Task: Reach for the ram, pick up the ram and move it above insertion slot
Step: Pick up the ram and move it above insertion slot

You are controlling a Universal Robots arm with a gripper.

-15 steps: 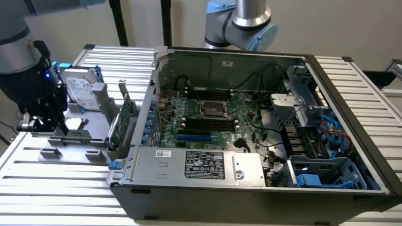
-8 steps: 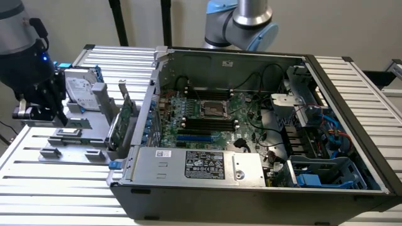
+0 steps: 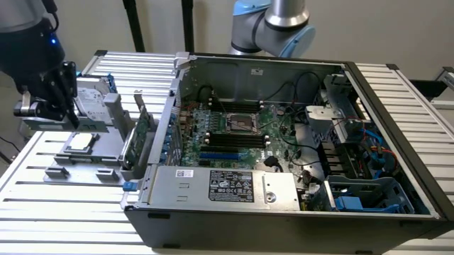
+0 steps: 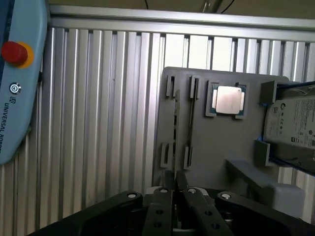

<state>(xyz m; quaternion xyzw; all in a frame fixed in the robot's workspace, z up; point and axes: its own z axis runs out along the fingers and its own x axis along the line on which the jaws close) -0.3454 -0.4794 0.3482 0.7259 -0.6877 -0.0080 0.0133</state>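
Table point(image 3: 64, 212): ribbed aluminium, carrying everything beneath and around the tool.
Computer case point(image 3: 212, 228): open, with the motherboard showing; well apart from the tool, toward the exterior view's right of it.
Holder plate point(image 4: 216, 142): gray, flat on the table, beneath the tool.
Tool point(image 4: 174, 177): dark, hanging above the plate; fingers drawn together with only a sliver between them, holding the ram.
Hard drive point(image 4: 295, 128): on the plate, off to one side of the tool, farther from it than the processor.
Ram point(image 4: 191, 118): thin strip seen edge-on, held between the fingertips, raised above the plate.
Processor point(image 4: 229, 101): square, metal-topped, seated in the plate, apart from the tool.
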